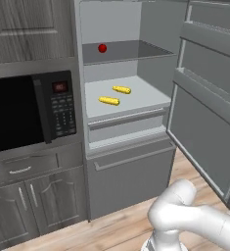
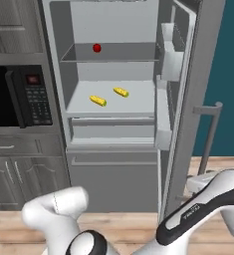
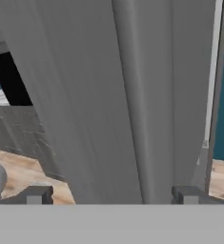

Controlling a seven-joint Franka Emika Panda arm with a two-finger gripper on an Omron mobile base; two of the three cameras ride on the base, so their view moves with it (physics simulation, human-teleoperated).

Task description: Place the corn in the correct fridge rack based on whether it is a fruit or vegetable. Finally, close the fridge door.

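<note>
The white arm reaches low and to the right, past the outer side of the open fridge door, its hand close against the grey door face. The gripper has its fingers spread wide and holds nothing. Two corn cobs lie apart on the pale fridge rack: the corn nearer the front, another cob behind it

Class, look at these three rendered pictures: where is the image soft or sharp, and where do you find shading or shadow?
Left base view: even, flat light; the two corn cobs cast no visible shadows on the fridge rack. Right base view: the red ball stays crisp. Hand view: the fridge door sits close and looks soft, streaked with vertical shading, between the end effector fingertips.
</note>
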